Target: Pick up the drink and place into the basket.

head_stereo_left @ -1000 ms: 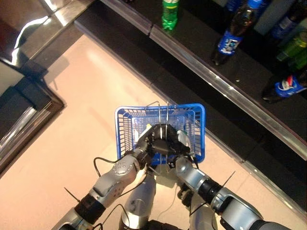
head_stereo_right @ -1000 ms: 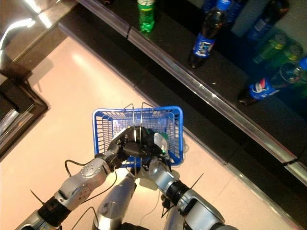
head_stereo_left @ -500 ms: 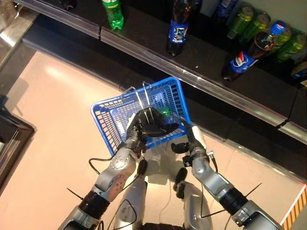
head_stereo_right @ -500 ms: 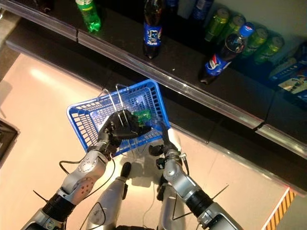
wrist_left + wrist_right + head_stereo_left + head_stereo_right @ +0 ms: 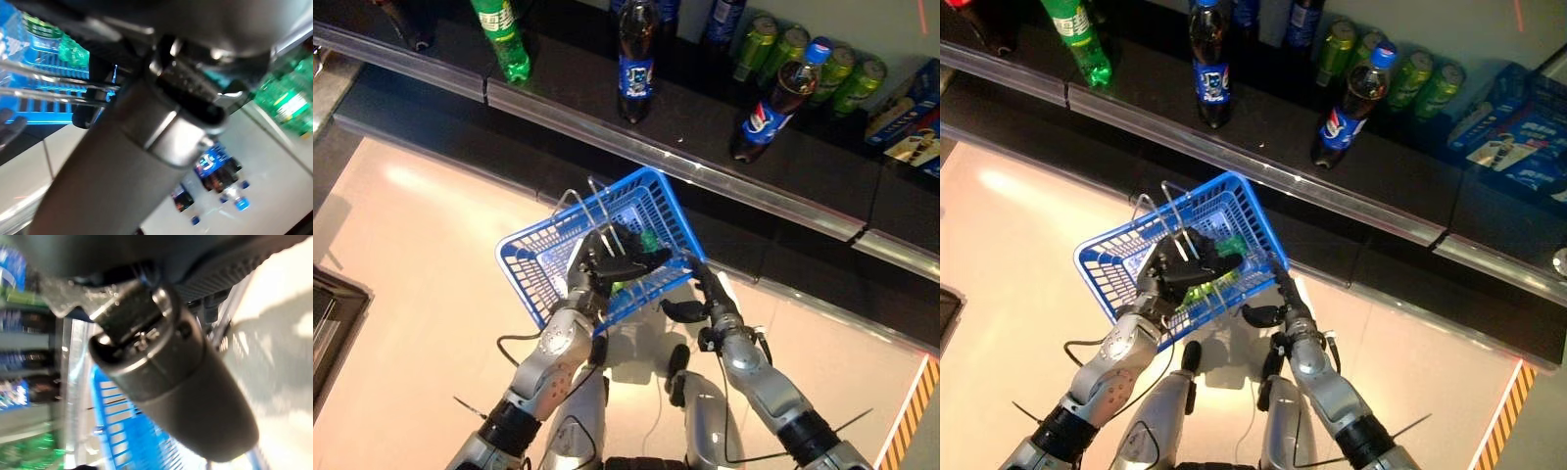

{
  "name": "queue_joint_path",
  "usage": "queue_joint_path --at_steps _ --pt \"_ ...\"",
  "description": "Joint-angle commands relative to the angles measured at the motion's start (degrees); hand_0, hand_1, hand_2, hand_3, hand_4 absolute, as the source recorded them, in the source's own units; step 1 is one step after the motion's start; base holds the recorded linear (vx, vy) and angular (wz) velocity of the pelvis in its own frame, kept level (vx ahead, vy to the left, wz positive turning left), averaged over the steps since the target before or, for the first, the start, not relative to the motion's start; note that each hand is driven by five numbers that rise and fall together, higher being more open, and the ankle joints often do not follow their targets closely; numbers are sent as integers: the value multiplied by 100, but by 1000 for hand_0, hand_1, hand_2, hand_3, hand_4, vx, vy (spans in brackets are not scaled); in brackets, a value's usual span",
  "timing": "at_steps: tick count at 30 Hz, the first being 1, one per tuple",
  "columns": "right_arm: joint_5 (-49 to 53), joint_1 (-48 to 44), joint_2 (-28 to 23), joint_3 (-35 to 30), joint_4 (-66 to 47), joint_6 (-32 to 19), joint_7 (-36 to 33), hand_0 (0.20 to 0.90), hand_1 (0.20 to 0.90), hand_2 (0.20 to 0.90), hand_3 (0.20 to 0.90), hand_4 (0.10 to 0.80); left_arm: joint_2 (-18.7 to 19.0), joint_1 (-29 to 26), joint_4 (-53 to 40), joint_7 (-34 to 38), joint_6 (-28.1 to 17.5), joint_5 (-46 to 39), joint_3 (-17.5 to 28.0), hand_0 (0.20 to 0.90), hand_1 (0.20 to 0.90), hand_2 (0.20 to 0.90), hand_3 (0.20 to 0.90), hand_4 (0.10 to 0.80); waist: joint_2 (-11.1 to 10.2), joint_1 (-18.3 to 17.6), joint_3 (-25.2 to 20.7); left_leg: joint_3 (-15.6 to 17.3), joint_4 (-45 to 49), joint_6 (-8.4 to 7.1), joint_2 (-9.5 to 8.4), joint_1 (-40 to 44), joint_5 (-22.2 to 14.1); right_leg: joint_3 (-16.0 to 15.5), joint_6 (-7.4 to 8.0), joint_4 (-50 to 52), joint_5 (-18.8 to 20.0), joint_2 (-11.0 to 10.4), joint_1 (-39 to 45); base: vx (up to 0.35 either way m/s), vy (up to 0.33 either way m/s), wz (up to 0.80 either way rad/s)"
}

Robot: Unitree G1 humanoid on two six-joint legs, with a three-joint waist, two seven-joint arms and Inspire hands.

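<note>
Since a second ago the right hand (image 5: 690,297) has drawn out of the basket (image 5: 533,284) to just beside its near corner, fingers loosely extended and empty. The left hand (image 5: 607,262) stays curled round the wire handles (image 5: 597,201), carrying the tilted basket. A green drink (image 5: 646,241) lies inside by the left hand. The placing looks done; next, the right hand would reach to the shelf (image 5: 705,127) for another bottle (image 5: 636,69).
</note>
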Motion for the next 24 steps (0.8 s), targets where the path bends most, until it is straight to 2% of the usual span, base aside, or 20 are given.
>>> queue_joint_path --at_steps 1,7,8,10,11,13,15,17,19,24 --pt "829 274 78 -117 -794 -908 667 900 900 900 900 800 -592 -841 -2041 -706 -2042 108 457 300 300 300 200 100 35 -30 -829 58 172 152 129 -111 354 50 -67 17 210 -91 328 44 -22 -7" --pt "1465 1332 260 -639 -456 -1249 1557 900 900 900 900 800 -516 184 -1812 -1167 -2489 -571 1005 300 300 300 200 100 16 -146 -1335 162 -438 94 238 333 447 151 -6 -584 324 -25 676 48 -31 -11" --pt "1556 1495 286 -842 -313 -1285 1722 900 900 900 900 800 -458 508 -1662 -1576 -2543 -1013 1250 300 300 300 200 100 31 -141 -1441 185 -612 74 261 419 484 174 2 -722 347 5 753 31 -24 -14" --pt "1749 1910 229 -1460 -73 -1357 2236 900 900 900 900 800 -339 1466 -1117 -3283 -2370 -2278 2049 300 300 300 200 100 70 -56 -1575 187 -838 35 285 538 536 157 24 -944 408 5 875 16 -14 -17" --pt "1867 2192 211 -1857 41 -1374 2553 900 900 900 900 800 -327 2037 -828 -4198 -1923 -2980 2639 300 300 300 200 100 90 14 -1667 197 -977 20 294 618 570 119 51 -1088 464 -5 958 24 -17 -17" --pt "1924 2415 325 -2224 322 -1396 2795 900 900 900 900 800 -414 2499 -432 -4906 -1308 -3442 3216 300 300 300 200 100 101 105 -1792 191 -1178 -4 298 721 631 84 77 -1290 547 -4 1082 15 -11 -5" --pt "2037 2434 414 -2356 549 -1366 2817 900 900 900 900 800 -480 2617 -136 -5076 -1036 -3494 3474 300 300 300 200 100 106 153 -1878 168 -1345 -24 305 814 676 71 89 -1460 610 4 1189 46 -13 15" --pt "2173 2303 672 -2406 1033 -1277 2614 900 900 900 900 800 -620 2521 399 -4929 -686 -3454 3719 300 300 300 200 100 115 187 -2095 155 -1659 -69 324 1038 752 82 98 -1755 692 36 1422 113 9 26" --pt "2244 2253 789 -2422 1210 -1161 2459 900 900 900 900 800 -681 2456 590 -4684 -634 -3282 3743 300 300 300 200 100 125 175 -2193 163 -1760 -86 336 1128 770 87 104 -1849 721 44 1503 79 36 17" --pt "2268 2281 944 -2550 2243 -1011 2253 900 900 900 900 800 -747 2326 2016 -4626 -532 -3130 3817 300 300 300 200 100 194 89 -2495 210 -1894 -81 277 1329 694 129 187 -2085 830 -11 1657 56 95 2"
